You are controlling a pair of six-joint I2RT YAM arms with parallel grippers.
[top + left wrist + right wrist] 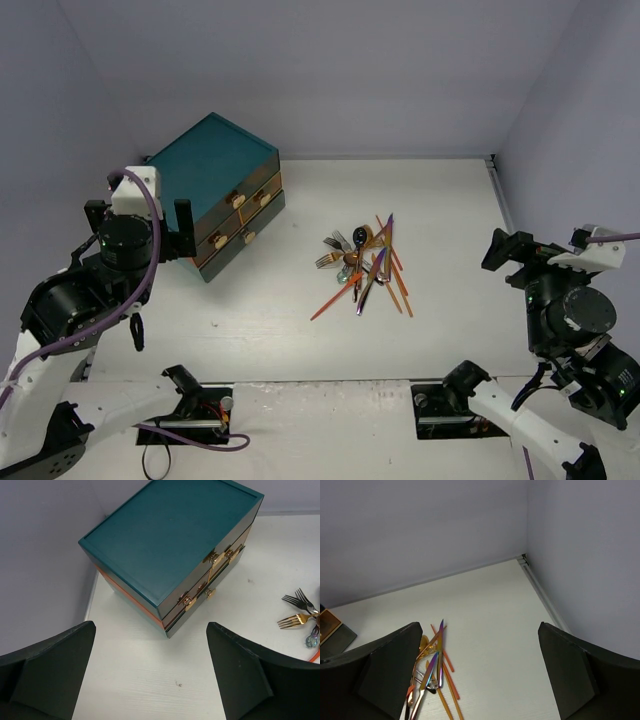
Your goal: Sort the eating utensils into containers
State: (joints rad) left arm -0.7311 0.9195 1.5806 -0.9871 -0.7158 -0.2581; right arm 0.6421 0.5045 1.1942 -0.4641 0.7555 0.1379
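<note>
The eating utensils [365, 262] lie in one tangled pile at mid-table: metal forks, spoons, orange chopsticks and purple-tinted knives. The right wrist view shows the pile [432, 670] at lower left; the left wrist view catches the forks [298, 611], a glittery blue handle and an orange tip at its right edge. The containers are the drawers of a teal chest [215, 185] at the back left, all pushed in, with pale knobs [237, 200] showing. My left gripper [140, 215] hovers open just left of the chest [170, 535], holding nothing. My right gripper [540, 245] is open and empty, far right of the pile.
Lavender walls close the table at the back and on both sides, with a metal corner joint [522, 558] at the back right. The arm bases [200, 410] and a purple cable [150, 250] sit along the near edge.
</note>
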